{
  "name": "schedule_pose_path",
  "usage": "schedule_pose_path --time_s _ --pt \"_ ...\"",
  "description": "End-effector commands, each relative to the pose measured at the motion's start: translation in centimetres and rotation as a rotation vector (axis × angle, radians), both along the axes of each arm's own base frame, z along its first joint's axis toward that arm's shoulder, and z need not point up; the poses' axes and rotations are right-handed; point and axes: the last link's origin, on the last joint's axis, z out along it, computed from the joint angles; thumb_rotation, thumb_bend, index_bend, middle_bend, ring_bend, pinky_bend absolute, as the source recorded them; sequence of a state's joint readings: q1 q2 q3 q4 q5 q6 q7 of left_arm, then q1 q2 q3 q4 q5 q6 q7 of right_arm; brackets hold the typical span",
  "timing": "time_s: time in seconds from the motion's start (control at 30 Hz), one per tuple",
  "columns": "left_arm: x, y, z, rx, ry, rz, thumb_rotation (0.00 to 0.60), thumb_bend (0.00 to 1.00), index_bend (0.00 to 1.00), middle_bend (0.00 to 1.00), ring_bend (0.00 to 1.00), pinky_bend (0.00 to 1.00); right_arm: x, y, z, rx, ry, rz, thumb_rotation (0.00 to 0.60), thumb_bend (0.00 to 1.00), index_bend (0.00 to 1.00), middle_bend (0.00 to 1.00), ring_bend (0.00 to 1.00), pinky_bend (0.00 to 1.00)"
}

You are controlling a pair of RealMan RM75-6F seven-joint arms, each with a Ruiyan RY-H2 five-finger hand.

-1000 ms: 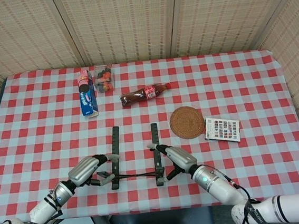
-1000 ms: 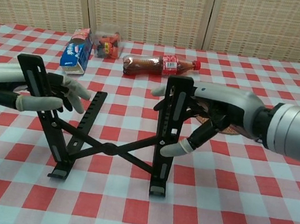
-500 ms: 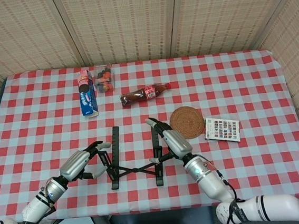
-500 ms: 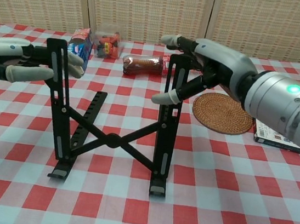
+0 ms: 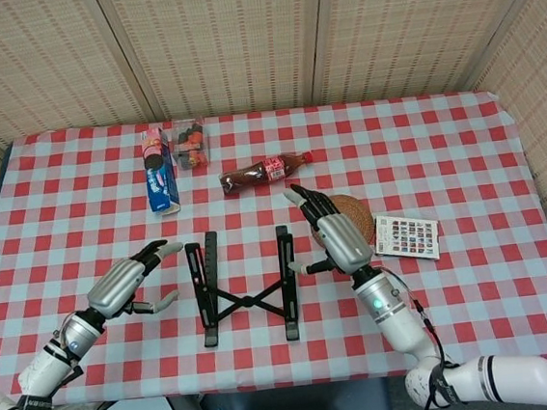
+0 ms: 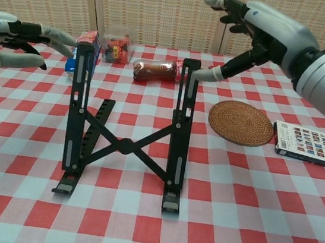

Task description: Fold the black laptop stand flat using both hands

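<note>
No legible text or labels

This looks like a staged test room in a lab rather than anyone's home. A table (image 5: 499, 135) covered in a red-and-white checked cloth stands against walls (image 5: 219, 41) made of woven reed panels set like folding screens, closing the space in on three sides. Scattered on the cloth is an odd assortment: a blue biscuit box (image 5: 159, 167), a small clear tub of snacks (image 5: 189, 145), a cola bottle (image 5: 265, 172) lying on its side, a round woven coaster (image 6: 241, 123) and a printed card box (image 5: 406, 237).
</note>
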State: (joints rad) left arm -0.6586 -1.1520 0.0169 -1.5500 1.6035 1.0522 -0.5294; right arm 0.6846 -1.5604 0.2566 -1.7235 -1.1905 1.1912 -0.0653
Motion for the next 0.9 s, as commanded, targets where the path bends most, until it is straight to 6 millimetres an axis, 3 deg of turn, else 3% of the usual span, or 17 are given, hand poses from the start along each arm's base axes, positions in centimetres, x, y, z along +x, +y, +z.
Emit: schedule_pose_path --time_s 0.03,0.17,0.33,0.4,0.5,0.73,0.9 --pt "0.0 0.4 0.4 0.011 0.019 -0.005 0.257 0.31 0.09 0.15 0.06 0.23 -0.9 0.3 0.8 -0.026 0.021 0.011 0.600 0.10 0.00 0.00 0.00 0.00" --pt "-0.1 0.8 0.8 0.026 0.050 -0.014 0.286 0.31 0.09 0.15 0.06 0.23 -1.7 0.5 1.6 -0.015 0.086 0.039 0.600 0.10 0.00 0.00 0.00 0.00" --pt "-0.5 1.5 0.7 0.050 0.140 -0.052 0.386 0.31 0.09 0.15 0.06 0.23 -2.6 1.2 1.8 0.026 0.215 0.115 0.600 0.10 0.00 0.00 0.00 0.00" --pt "-0.6 2.0 0.6 0.068 0.188 -0.080 0.507 0.31 0.09 0.15 0.06 0.23 -3.0 1.8 1.6 0.044 0.290 0.167 0.600 0.10 0.00 0.00 0.00 0.00" --pt "-0.6 2.7 0.3 0.099 0.257 -0.131 0.595 0.31 0.10 0.15 0.06 0.23 -3.2 2.6 1.4 0.045 0.392 0.257 0.600 0.10 0.00 0.00 0.00 0.00" --pt "-0.6 3.9 -1.8 0.169 0.405 -0.261 0.600 0.31 0.09 0.12 0.06 0.22 -3.4 3.8 0.8 -0.019 0.536 0.416 0.600 0.05 0.00 0.00 0.00 0.00" --pt "-0.6 4.6 -3.7 0.173 0.441 -0.259 0.600 0.31 0.03 0.06 0.04 0.21 -3.8 4.0 -0.3 -0.083 0.611 0.469 0.600 0.00 0.00 0.00 0.00 0.00"
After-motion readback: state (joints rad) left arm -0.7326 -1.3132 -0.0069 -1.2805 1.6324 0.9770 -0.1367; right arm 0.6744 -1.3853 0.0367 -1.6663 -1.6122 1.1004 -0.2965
